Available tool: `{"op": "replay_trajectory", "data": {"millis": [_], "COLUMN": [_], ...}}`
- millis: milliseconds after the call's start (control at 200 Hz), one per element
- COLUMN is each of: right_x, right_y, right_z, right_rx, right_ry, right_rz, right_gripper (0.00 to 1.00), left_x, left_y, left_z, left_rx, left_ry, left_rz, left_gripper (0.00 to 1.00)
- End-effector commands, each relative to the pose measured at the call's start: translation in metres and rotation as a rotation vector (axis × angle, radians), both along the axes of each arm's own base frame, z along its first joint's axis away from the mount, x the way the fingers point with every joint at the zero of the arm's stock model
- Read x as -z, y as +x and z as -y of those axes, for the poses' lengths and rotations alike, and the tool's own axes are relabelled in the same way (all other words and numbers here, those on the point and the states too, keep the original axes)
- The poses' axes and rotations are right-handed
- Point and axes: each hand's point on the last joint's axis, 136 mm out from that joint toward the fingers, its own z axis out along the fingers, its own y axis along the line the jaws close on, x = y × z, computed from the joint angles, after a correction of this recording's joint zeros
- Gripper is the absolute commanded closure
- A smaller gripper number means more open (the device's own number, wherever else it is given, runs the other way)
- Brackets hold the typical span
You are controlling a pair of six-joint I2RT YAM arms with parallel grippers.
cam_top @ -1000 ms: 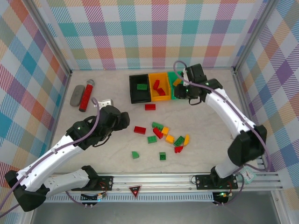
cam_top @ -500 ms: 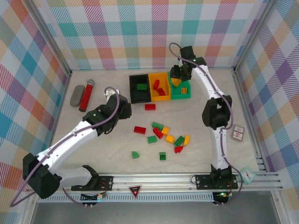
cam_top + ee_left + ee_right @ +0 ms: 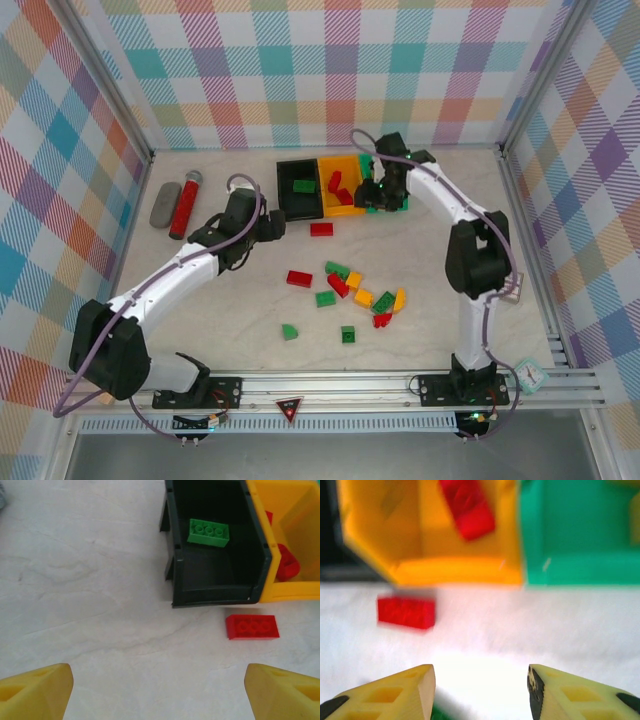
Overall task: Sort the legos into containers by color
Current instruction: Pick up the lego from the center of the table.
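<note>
Top view first: the 3 containers sit in a row at the back of the table. They are the black bin, the orange bin and the green bin, and that last 1 is mostly covered by the right gripper hanging over it. The left gripper is just left of the black bin's front. 1 red brick lies just in front of where black and orange meet. About 11 loose legos in red, green and orange are scattered mid-table, well apart from the bins. A red cylinder and a grey oval sit off to the left.

Left wrist cam: the left gripper's 2 yellow fingers are spread wide with nothing between them. The black bin holds 1 green brick, and the red brick is on the table just off its front corner.

Right wrist cam, pretty blurry: the right gripper's fingers are apart and it's empty too. The orange bin has a red piece inside, the green bin is touching its right side, and the red brick sits on the table in front.
</note>
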Motion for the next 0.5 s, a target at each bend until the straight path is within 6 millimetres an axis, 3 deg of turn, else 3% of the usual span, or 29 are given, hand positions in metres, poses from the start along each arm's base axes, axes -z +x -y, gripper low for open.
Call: {"op": "replay_trajectory", "data": {"millis": [0, 245, 340, 495], "right_x": [-0.02, 0.014, 0.019, 0.017], "right_y": [-0.041, -0.135, -0.154, -0.168], "right_z": [-0.014, 0.013, 0.015, 0.023], "right_rx": [-0.038, 0.026, 0.034, 0.06], "right_ry": [0.068, 0.027, 0.012, -0.103], "right_rz": [0.015, -0.131, -0.162, -0.152], "right_gripper": [0.48, 0.47, 0.47, 0.46], "left_x": [0.006, 0.014, 0.016, 0.036], "left_y": [0.009, 0.003, -0.003, -0.012], "left_z": [0.015, 0.033, 0.043, 0.063], "left_rx": [0.05, 0.116, 0.155, 0.206], "left_ry": [-0.095, -0.18, -0.232, -0.298], "left_rz": [0.038, 0.006, -0.026, -0.131], "left_gripper": [0.11, 0.11, 0.11, 0.11]}}
